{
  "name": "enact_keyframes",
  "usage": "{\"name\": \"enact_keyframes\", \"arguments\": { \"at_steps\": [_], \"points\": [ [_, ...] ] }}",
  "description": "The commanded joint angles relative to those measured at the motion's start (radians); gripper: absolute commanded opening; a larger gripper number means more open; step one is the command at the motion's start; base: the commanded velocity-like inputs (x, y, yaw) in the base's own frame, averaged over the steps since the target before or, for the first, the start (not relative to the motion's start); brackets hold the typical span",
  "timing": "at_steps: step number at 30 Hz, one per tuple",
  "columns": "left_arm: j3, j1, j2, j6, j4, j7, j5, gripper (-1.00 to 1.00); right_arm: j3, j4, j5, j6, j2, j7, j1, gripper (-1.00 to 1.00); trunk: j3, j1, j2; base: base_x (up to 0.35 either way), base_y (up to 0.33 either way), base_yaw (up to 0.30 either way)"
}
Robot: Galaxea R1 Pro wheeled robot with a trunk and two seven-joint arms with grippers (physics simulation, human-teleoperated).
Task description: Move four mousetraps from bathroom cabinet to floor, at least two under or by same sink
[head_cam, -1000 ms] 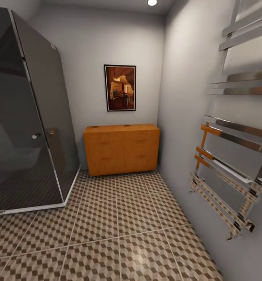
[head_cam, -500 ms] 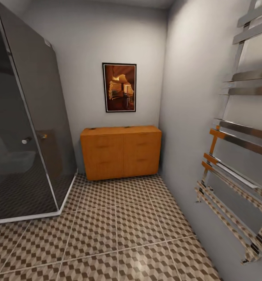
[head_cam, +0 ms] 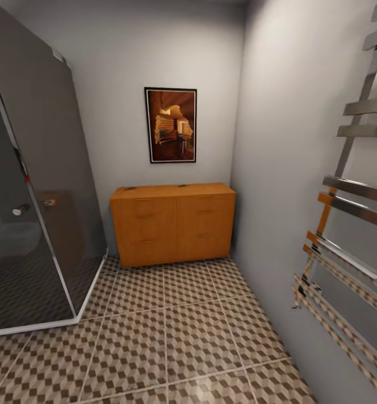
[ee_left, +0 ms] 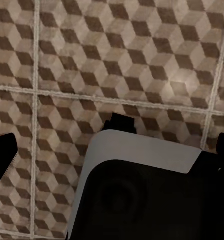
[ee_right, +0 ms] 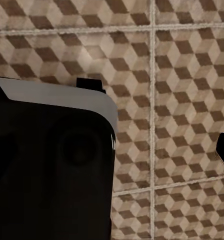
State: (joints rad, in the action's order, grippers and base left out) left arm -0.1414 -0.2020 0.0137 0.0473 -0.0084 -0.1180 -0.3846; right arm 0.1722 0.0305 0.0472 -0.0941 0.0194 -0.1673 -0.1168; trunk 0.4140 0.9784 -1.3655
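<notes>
Cube-tiled bathroom floor (head_cam: 171, 336), one cabinet (head_cam: 173, 223), both claws' state unclear.

Soft, even, dimmish light; a pale glare patch on the bathroom floor (head_cam: 211, 387); wide-angle stretch at edges.

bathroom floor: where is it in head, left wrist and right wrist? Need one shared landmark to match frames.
Head view: the bathroom floor fills the lower part, running from the cabinet toward the camera.
Left wrist view: the cube-pattern tiles lie behind the dark robot body.
Right wrist view: the same tiles lie beside the dark robot body.
Shared landmark: the pale grout lines crossing between tiles.
</notes>
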Motion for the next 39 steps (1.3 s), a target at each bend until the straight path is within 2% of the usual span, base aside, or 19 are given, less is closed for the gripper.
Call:
{"name": "enact_keyframes", "arguments": {
  "at_steps": [1,39],
  "points": [
    [-0.009,-0.001,0.000,0.003,0.000,-0.003,-0.008,1.00,0.007,0.003,0.005,-0.006,0.001,-0.003,-0.001,1.00,0.001,0.001,-0.001,0.324,0.000,0.000],
    [-0.009,-0.001,0.004,0.004,-0.004,-0.003,-0.006,1.00,0.006,0.003,0.006,-0.013,-0.001,-0.004,-0.001,1.00,0.001,0.001,-0.001,0.324,0.000,0.000]
  ]
}}
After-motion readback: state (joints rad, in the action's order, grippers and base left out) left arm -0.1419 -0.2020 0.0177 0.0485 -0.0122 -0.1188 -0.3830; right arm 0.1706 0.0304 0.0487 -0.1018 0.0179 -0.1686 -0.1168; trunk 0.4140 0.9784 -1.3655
